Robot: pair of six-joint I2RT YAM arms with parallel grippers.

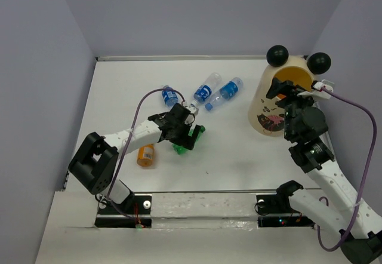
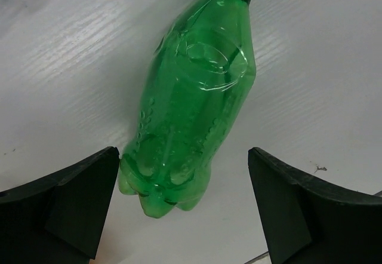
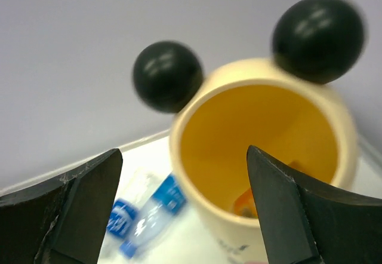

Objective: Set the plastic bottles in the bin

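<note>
lying btwn spread fingers (image 2: 65, 198) of left gripper (image 2: 184, 168): green bottle (image 2: 191, 97).

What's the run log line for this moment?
left gripper open, astride green bottle on table | right gripper open over bin | three clear bottles, one orange bottle on table
</note>
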